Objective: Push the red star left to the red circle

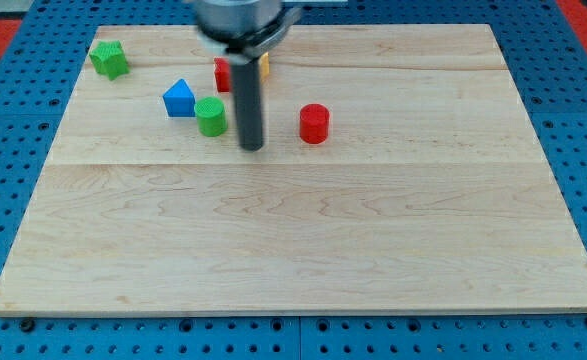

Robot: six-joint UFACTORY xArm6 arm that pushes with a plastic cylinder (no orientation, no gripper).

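We carry no jaws, so there is nothing to open or close; our rod ends in my tip (252, 147), which rests on the wooden board (293, 240) between the green cylinder (211, 116), just to the view's left, and the red circle (314, 123), a short way to the view's right. The red star (221, 74) sits toward the view's top, above the tip and mostly hidden behind our rod, so only a red sliver shows and we cannot confirm its shape. A yellow block (265, 64) peeks out just beside it on the rod's other side. The blue block (179, 98) lies near the green cylinder, and a green star (109, 59) stands well apart at the top left.
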